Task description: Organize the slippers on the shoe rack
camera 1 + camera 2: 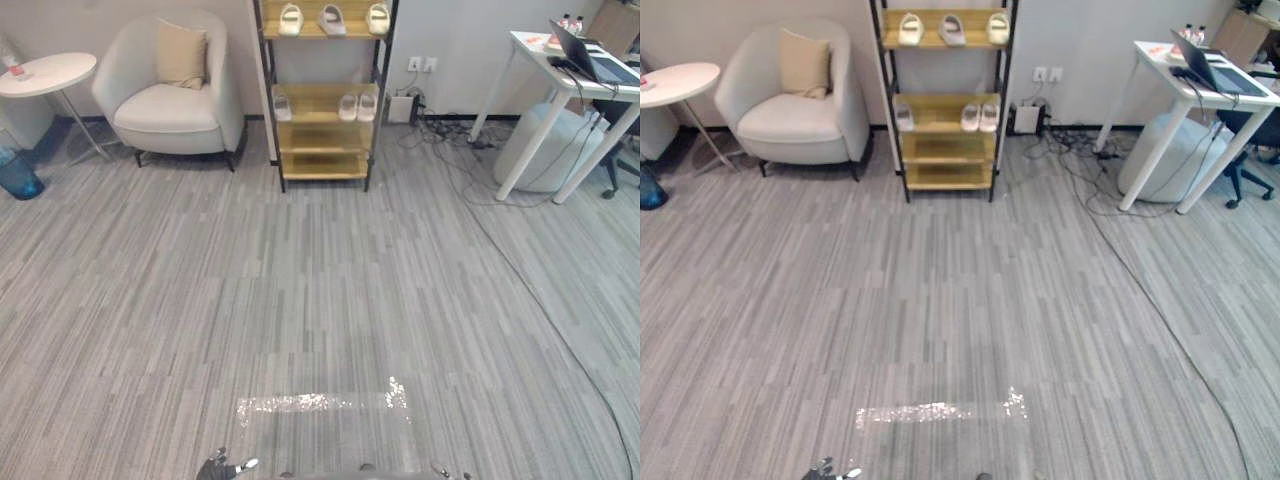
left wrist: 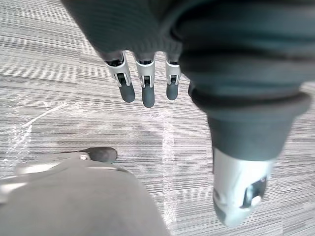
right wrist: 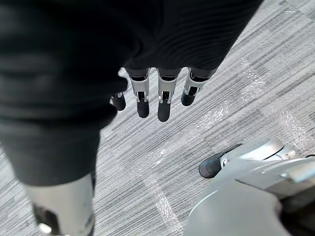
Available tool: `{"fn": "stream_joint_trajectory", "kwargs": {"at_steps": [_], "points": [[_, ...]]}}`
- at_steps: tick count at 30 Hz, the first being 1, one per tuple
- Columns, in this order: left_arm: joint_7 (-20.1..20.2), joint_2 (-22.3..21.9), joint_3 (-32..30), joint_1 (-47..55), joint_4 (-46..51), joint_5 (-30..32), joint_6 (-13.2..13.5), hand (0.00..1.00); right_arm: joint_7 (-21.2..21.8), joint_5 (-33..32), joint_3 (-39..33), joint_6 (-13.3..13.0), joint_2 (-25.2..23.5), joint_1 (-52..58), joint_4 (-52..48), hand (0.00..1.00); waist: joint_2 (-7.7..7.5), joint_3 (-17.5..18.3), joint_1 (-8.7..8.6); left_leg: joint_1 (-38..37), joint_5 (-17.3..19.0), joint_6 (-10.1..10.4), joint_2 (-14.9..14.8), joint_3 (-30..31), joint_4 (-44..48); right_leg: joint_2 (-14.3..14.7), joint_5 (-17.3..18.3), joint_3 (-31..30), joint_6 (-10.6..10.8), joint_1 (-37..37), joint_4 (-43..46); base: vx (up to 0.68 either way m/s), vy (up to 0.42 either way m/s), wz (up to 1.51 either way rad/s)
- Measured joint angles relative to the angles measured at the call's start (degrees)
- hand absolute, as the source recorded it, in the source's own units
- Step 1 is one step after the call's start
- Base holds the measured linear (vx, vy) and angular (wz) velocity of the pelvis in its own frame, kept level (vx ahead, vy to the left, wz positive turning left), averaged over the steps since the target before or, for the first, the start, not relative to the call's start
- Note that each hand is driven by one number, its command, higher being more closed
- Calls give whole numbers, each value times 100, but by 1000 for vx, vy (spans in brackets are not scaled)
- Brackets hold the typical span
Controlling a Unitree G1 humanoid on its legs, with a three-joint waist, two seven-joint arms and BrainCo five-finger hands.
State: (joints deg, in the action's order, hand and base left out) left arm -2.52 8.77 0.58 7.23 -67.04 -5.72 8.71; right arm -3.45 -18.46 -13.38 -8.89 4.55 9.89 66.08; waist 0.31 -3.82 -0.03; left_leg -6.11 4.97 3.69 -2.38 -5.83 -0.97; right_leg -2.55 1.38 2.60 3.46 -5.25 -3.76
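Observation:
The wooden shoe rack (image 1: 325,135) with a black frame stands against the far wall, a few metres ahead. Three pale slippers lie on its top shelf (image 1: 332,18). The middle shelf holds one slipper (image 1: 283,106) at its left and a pair (image 1: 357,106) at its right. The lower shelves look bare. My left hand (image 2: 146,88) hangs over the grey carpet with straight fingers and holds nothing. My right hand (image 3: 165,101) hangs the same way, open, above the carpet.
A cream armchair (image 1: 170,95) with a cushion and a round white side table (image 1: 45,72) stand left of the rack. A white desk (image 1: 580,70) with a laptop stands at the right, cables (image 1: 450,140) trailing over the floor. Shiny tape (image 1: 300,402) marks the carpet nearby.

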Motion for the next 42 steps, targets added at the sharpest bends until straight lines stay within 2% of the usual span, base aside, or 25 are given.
{"fn": "stream_joint_trajectory", "kwargs": {"at_steps": [22,28,42], "points": [[-16,118,380,-148,-129,10,54,0,3,-18,-208,-9,-23,-25,29,0,-84,-96,-1,-112,-154,5,1,83,-276,26,-86,196,-48,-83,-131,-30,-18,2],[-45,174,384,-205,-166,11,55,0,3,-19,-205,-11,-81,-76,37,0,-180,-149,-7,-122,-163,-2,13,167,-274,17,-86,327,-48,-131,-131,-26,-19,7],[-104,174,352,-232,-216,13,51,0,-4,-18,-173,-32,-106,-149,17,0,-188,-185,-70,-50,-171,-2,3,174,-238,11,-76,362,-57,-96,-128,-26,-13,1]]}}
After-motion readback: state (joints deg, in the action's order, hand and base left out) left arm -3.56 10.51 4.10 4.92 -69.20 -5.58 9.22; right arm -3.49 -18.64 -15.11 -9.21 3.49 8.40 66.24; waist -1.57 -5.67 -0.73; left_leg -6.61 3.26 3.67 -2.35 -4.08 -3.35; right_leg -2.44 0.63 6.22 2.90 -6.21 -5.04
